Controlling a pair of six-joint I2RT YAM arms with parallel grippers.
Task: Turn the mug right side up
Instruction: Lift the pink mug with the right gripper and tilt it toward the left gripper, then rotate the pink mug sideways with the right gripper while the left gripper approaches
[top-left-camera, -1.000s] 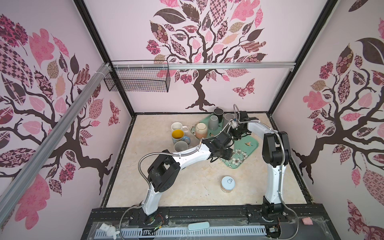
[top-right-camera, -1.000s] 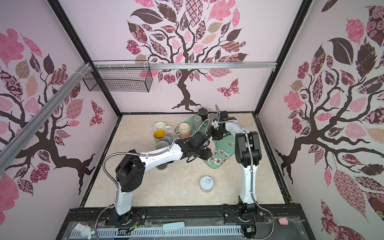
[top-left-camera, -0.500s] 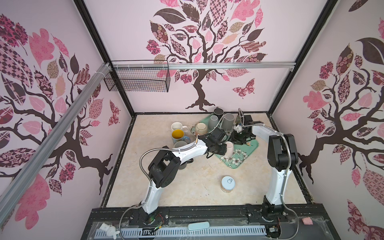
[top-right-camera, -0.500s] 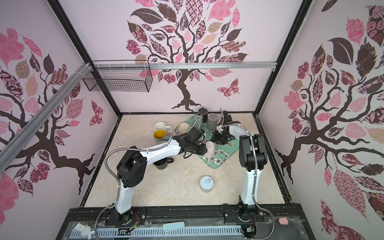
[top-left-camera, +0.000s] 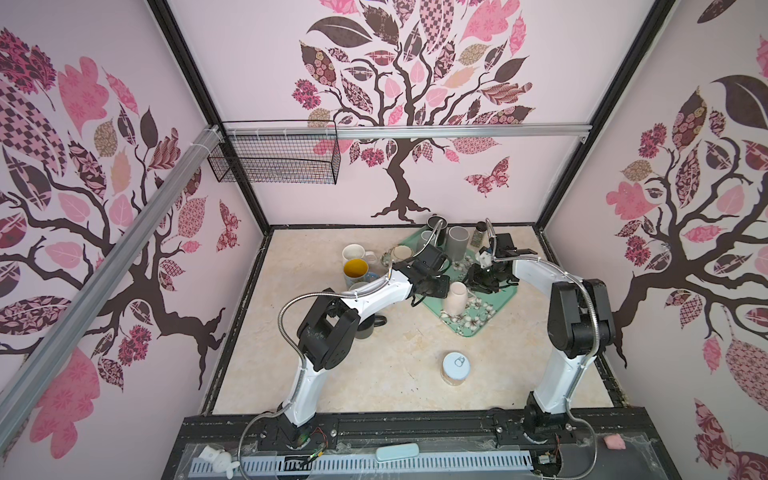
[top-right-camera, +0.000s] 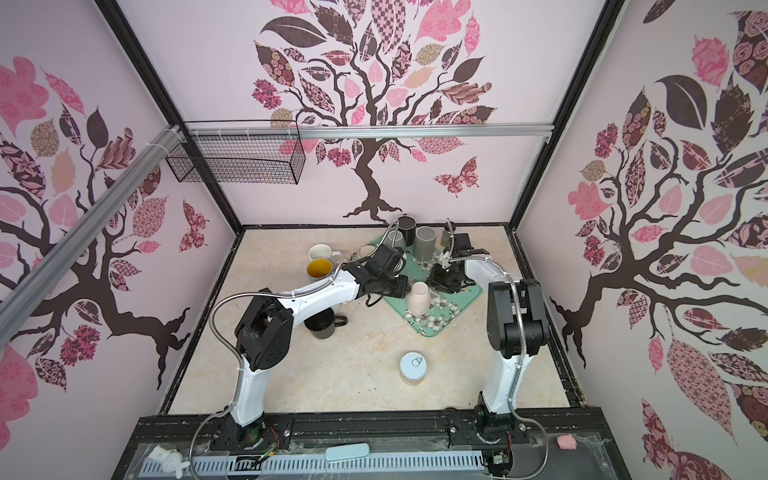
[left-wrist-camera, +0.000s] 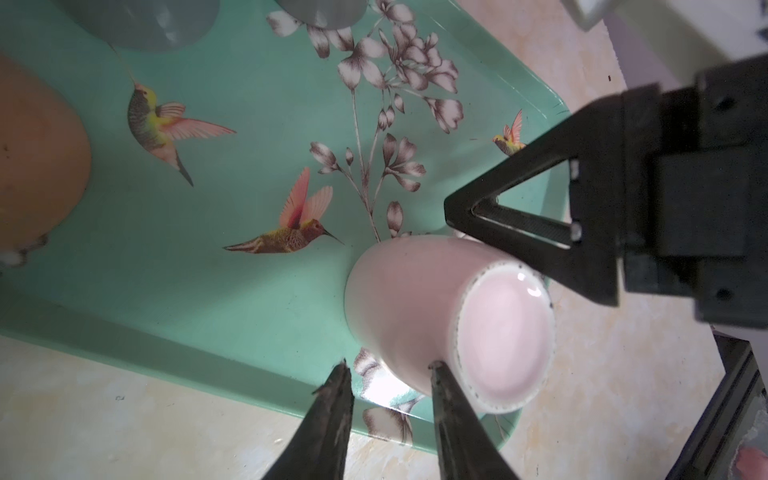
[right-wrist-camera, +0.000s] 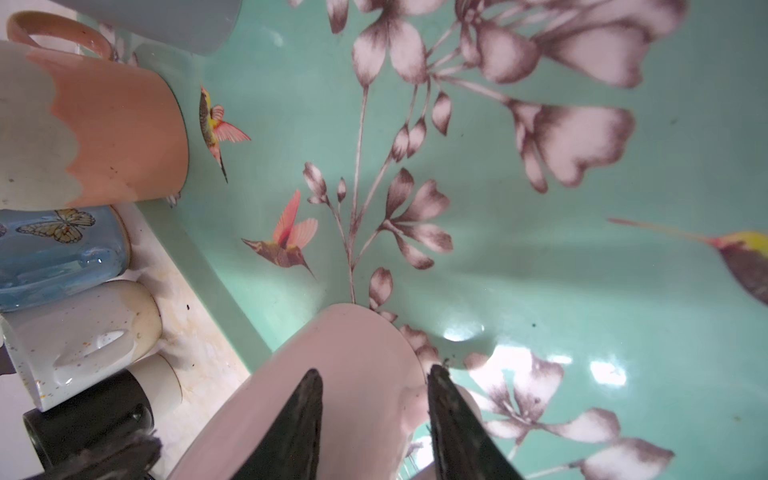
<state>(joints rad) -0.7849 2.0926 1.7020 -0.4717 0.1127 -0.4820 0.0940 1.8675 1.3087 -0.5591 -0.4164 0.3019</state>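
Glossy rounded pink mug (left-wrist-camera: 415, 311) seen base-up on floral teal tray (left-wrist-camera: 208, 291), left gripper (left-wrist-camera: 388, 370) parted, empty, beside it, right gripper (right-wrist-camera: 374, 370) at lower frame, hold not discernible.

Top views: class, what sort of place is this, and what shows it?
Likely a robot test booth: two arms on a rail, tree-print walls closing it in, mugs on a tray.

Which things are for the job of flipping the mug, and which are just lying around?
For the job: upside-down pale pink ceramic mug, left gripper, right gripper.
Just lying about: round tin can, black mug, yellow-lined mug, tall grey cup.
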